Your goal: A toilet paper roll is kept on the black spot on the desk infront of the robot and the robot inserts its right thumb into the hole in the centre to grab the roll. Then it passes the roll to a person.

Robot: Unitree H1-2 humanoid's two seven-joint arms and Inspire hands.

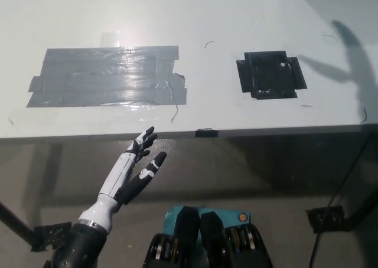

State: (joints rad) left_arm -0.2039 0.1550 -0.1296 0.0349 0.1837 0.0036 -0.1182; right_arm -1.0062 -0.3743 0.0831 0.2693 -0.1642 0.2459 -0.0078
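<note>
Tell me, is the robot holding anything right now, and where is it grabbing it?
Nothing is held in view. The white left hand is open below the desk edge, and the right hand is out of the picture.

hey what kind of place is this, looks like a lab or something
Probably a robotics test setup or lab: a plain white desk marked with a black tape spot and a grey tape patch, above a bare floor. The robot's left hand rests open below the desk edge.
</note>
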